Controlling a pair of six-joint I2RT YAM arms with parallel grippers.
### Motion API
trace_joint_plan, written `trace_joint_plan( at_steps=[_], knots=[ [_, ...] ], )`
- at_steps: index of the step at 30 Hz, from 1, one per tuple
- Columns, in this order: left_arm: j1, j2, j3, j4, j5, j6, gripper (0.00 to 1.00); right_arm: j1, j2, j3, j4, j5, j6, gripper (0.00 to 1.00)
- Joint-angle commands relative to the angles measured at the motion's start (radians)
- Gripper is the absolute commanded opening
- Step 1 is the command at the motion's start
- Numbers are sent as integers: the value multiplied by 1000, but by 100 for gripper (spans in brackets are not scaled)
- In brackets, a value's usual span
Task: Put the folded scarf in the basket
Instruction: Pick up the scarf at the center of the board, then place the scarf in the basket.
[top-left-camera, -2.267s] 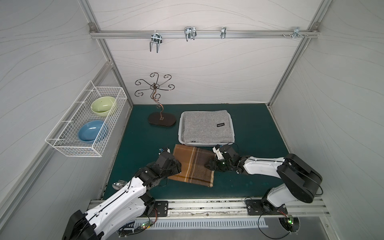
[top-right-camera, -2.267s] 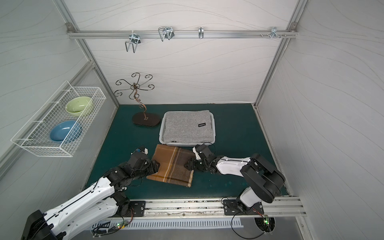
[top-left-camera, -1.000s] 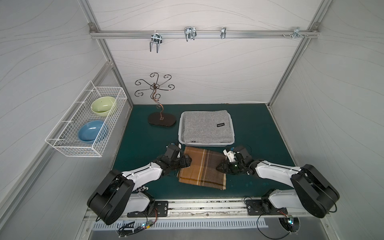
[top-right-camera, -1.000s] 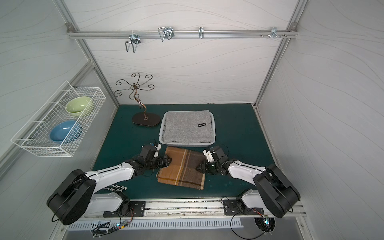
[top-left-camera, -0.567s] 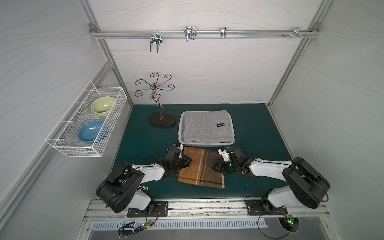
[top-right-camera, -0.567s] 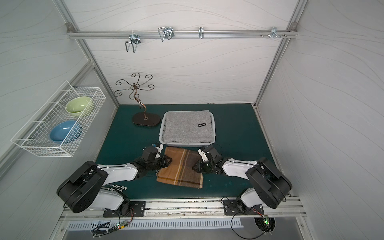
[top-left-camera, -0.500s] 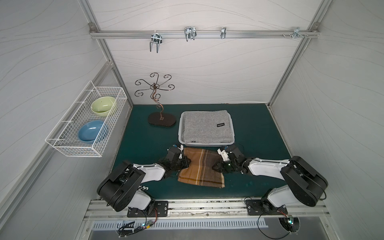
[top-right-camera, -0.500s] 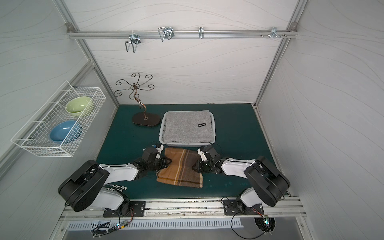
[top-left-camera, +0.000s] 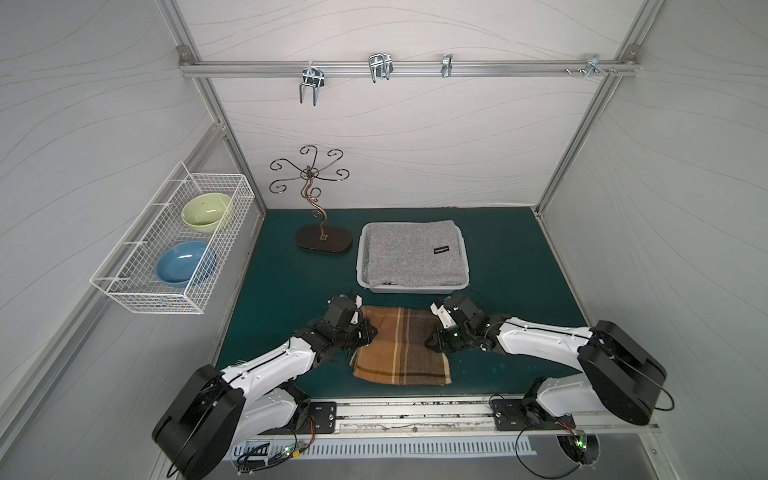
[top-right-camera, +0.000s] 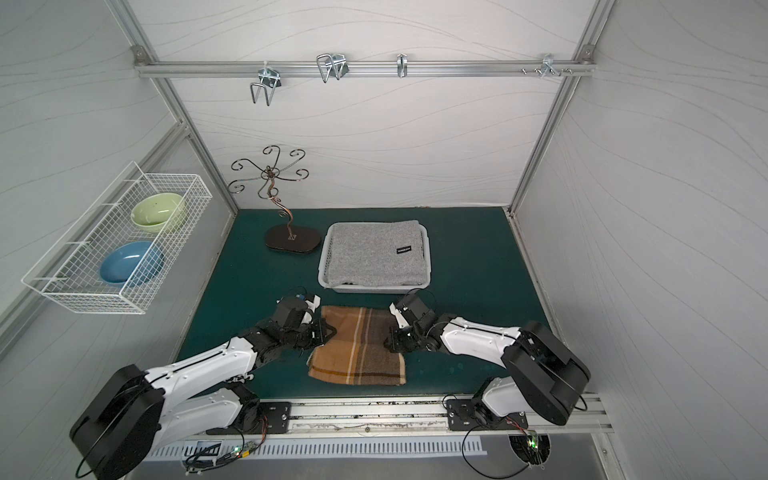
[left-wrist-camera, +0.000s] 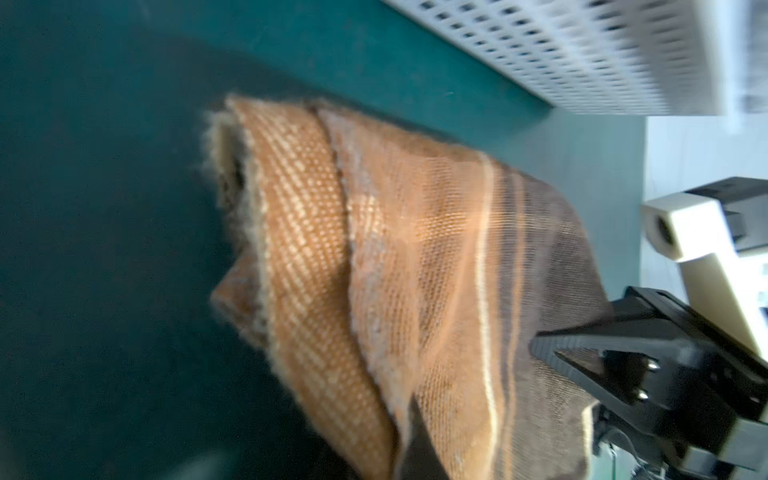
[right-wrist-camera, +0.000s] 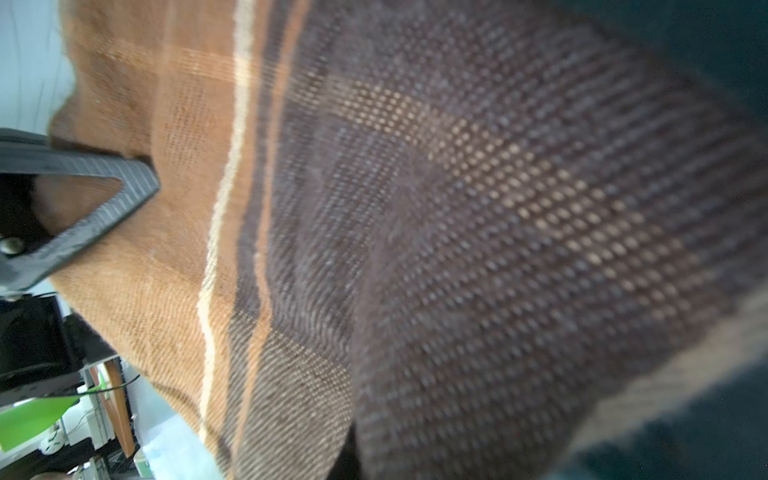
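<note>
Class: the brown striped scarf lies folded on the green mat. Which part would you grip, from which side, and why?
Grip the scarf at its two side edges, one gripper from each side, low along the mat. It is a flat, floppy rectangle; opposite holds should keep the fold. The left gripper and right gripper are shut there.

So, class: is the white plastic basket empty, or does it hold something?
Not empty. A folded grey cloth fills the basket, hiding its bottom; the brown plaid scarf is outside it, on the green mat.
</note>
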Motion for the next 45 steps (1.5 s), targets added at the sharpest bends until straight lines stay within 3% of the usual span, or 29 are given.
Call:
trace_joint_plan(
  at_steps=[1, 11, 15, 19, 24, 28, 39, 42, 45],
  knots=[
    [-8, -71, 86, -161, -21, 18, 0, 12, -81, 52, -150, 35, -18, 0],
    [-51, -227, 246, -263, 14, -33, 0, 35, -309, 222, -411, 91, -60, 0],
    [-51, -180, 415, -323, 9, 7, 0, 17, -311, 392, -540, 115, -129, 0],
    [-46, -72, 614, -390, -13, 60, 0, -93, -268, 556, -630, 44, -208, 0],
    [13, 135, 886, -425, 17, 119, 0, -301, -131, 810, -716, -104, -317, 0],
    [47, 312, 1136, -472, -1, 183, 0, -402, 43, 1053, -772, -184, -382, 0],
    [244, 845, 1712, -468, 158, 174, 0, -545, 554, 1618, -758, -365, -380, 0],
    [258, 890, 1705, -416, 206, 146, 0, -546, 619, 1641, -743, -368, -387, 0],
    [258, 862, 1612, -393, 215, 146, 0, -545, 610, 1551, -723, -380, -392, 0]
  ],
)
